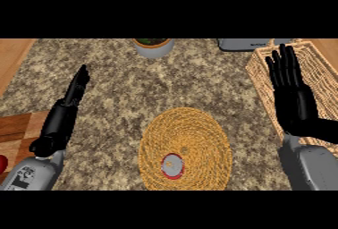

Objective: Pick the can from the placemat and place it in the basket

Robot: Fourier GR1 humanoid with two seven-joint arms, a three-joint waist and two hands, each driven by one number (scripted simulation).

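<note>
Can (173, 166) upright on woven placemat (185, 149), long axis vertical, lid up, speckled stone counter (125, 94), basket (315, 71) far right, left hand (74, 91) and right hand (294, 96) both flat, fingers straight, empty.

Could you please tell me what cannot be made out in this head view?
- Basket: interior largely hidden behind the right hand; its right side cut off by the edge.
- Pot and grey object: cut by the top edge.
- Can: only its top shows.
</note>
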